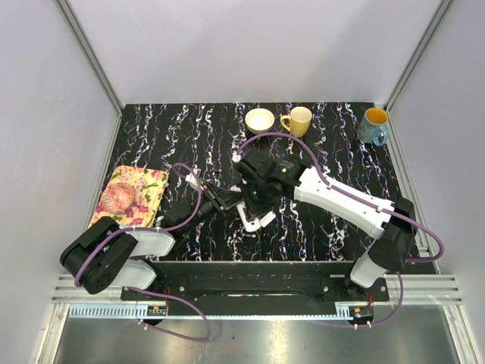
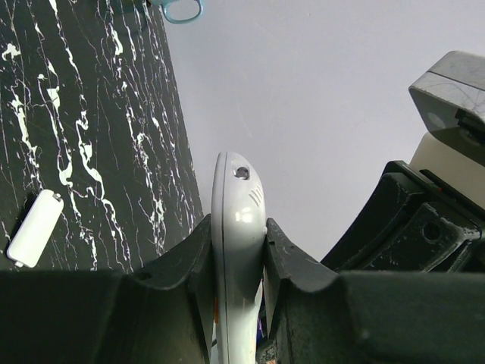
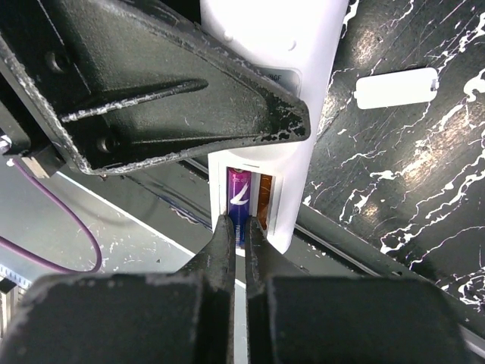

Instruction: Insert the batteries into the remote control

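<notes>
Step in hand: the right arm is seating a cell in the remote, judging by where the fingers are sitting.
Left gripper [image 2: 236, 229]: it is clamping the remote control [image 2: 235, 193] across its thickness, holding it roughly flat above the table [image 2: 83, 136].
Right gripper [image 3: 238, 224]: its jaws are closed and are pressing against the near end of the purple battery [image 3: 238, 189].
Where the purple battery is lying: in the right wrist view it is running lengthwise inside the open recess [image 3: 250, 171] at the remote's near end, pointing toward 12 o'clock.
Second cell: a reddish battery [image 3: 264, 199] is sitting in the same recess, just beside the purple one at its 3 o'clock; whether it is fully home is not showing.
Cover piece [image 3: 396, 87]: it is lying flat on the table at about 2 o'clock from the recess, apart from both arms.
Progress: both cells are in or at the recess, and the cover is off.
Next move: it is calling for a push along the cell's axis to settle it between the contacts, then a gentle retreat so nothing is dragged back out, while the left grip is staying firm.
</notes>
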### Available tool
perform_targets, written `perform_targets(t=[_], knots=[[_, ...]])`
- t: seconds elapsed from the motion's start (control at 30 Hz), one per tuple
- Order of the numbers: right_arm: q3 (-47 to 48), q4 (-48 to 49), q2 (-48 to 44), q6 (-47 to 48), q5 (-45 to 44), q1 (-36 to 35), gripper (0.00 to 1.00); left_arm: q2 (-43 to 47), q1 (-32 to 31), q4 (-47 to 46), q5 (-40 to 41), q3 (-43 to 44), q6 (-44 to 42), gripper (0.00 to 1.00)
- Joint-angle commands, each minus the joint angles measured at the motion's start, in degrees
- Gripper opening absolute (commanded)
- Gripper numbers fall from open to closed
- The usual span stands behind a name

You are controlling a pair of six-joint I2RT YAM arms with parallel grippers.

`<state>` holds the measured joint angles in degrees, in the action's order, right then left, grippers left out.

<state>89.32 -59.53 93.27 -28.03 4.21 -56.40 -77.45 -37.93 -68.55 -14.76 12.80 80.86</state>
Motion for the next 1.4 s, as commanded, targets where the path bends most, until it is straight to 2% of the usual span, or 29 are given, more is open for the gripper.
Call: perform_targets(t=[0.0, 0.23, 0.7, 1.17, 1.37], knots=[[0.0, 11.4, 1.0, -2.4, -0.8, 0.7, 0.0, 3.3, -3.4, -13.2, -1.8, 4.6, 2.0, 0.0], [-0.2, 13.8, 1.4, -3.9, -1.2, 0.8, 0.0, 5.0, -4.7, -10.1, -0.3, 4.5, -0.1, 0.0], [-0.4, 17.7, 1.7, -5.9, -1.0, 0.9, 0.0, 4.6, -6.3, -10.5, 1.5, 4.1, -0.6, 0.0], [-1.3, 17.4, 1.9, -5.4, -3.9, 0.9, 0.17, 4.6, -6.5, -11.3, 2.7, 4.0, 1.6, 0.0], [-1.6, 17.3, 2.0, -5.6, -2.8, 0.9, 0.2, 4.5, -6.5, -11.5, 3.2, 3.6, 1.6, 0.0]])
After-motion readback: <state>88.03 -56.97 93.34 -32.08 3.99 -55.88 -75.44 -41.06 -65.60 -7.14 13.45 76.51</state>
